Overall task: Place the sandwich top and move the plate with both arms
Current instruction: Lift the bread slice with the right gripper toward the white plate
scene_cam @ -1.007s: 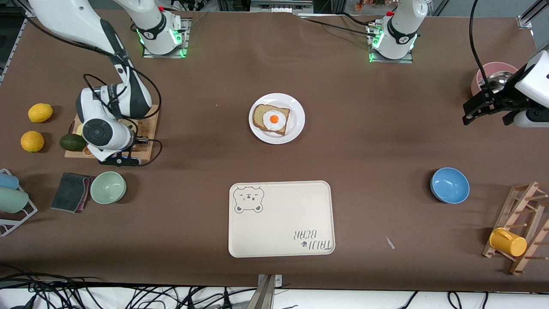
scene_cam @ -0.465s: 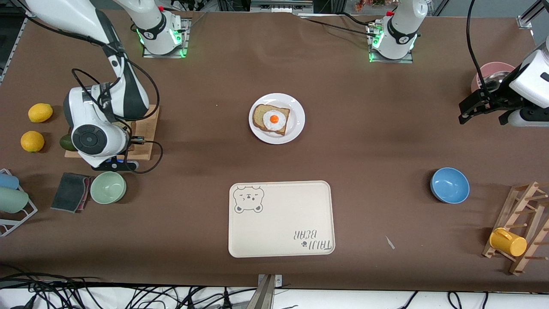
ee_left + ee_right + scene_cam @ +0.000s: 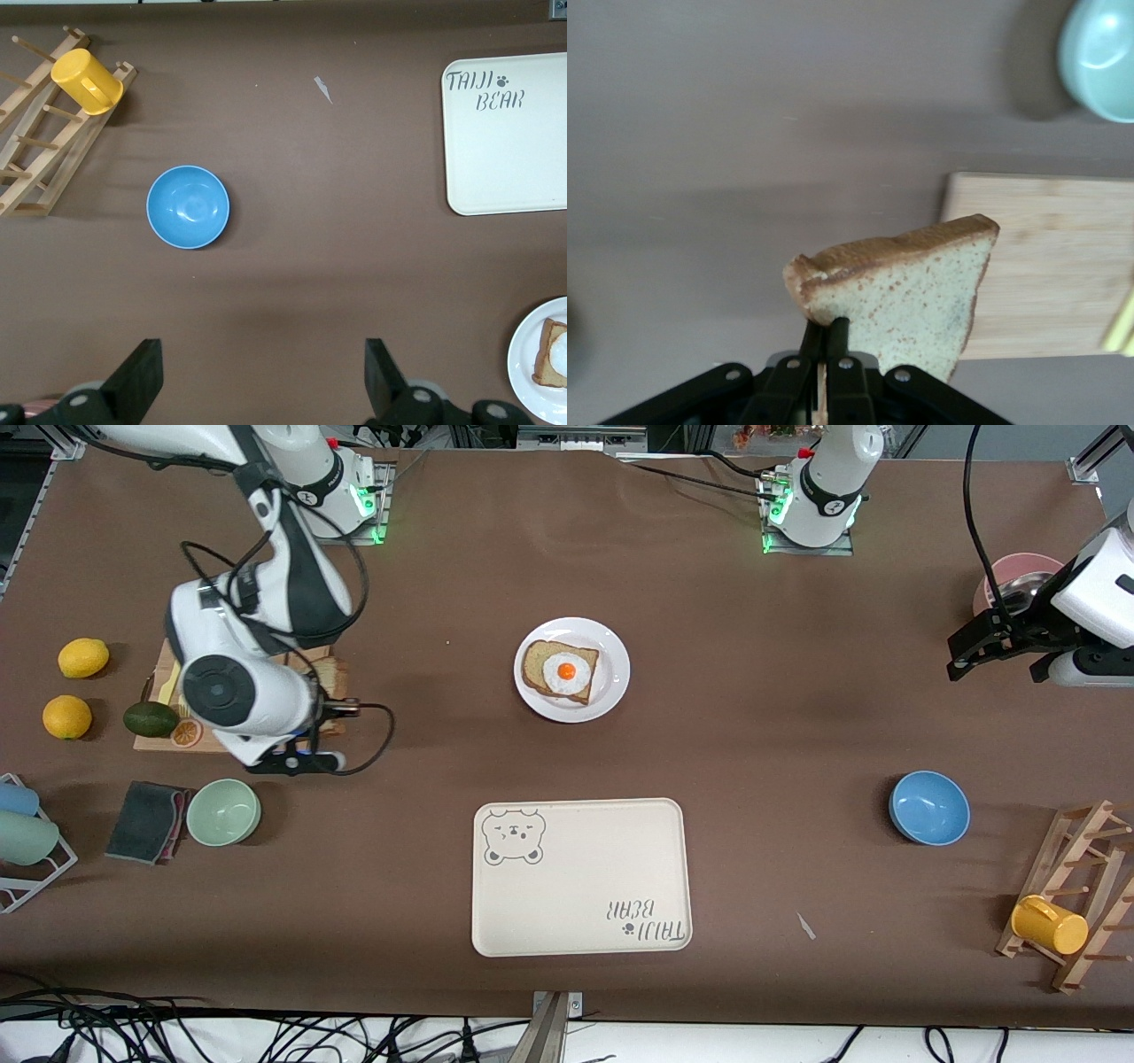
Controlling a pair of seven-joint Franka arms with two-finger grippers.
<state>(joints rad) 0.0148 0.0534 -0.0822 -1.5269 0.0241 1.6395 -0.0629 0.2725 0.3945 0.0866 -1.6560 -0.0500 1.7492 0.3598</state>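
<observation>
Right hand [image 3: 824, 332] pinches the sandwich top [image 3: 908, 297] above the cutting board [image 3: 1050, 257]; left hand [image 3: 257, 376] waits open near the pink bowl [image 3: 1019, 584]

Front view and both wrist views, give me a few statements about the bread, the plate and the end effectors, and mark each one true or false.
1. The right end effector is shut on the sandwich top. True.
2. The plate is empty. False: it holds a bread slice with a fried egg.
3. The left end effector is open and holds nothing. True.
4. The plate sits on the tray. False: it is on the table, farther from the front camera than the tray.
5. The sandwich top lies flat on the cutting board. False: it is held up in the air over the board's edge.
</observation>
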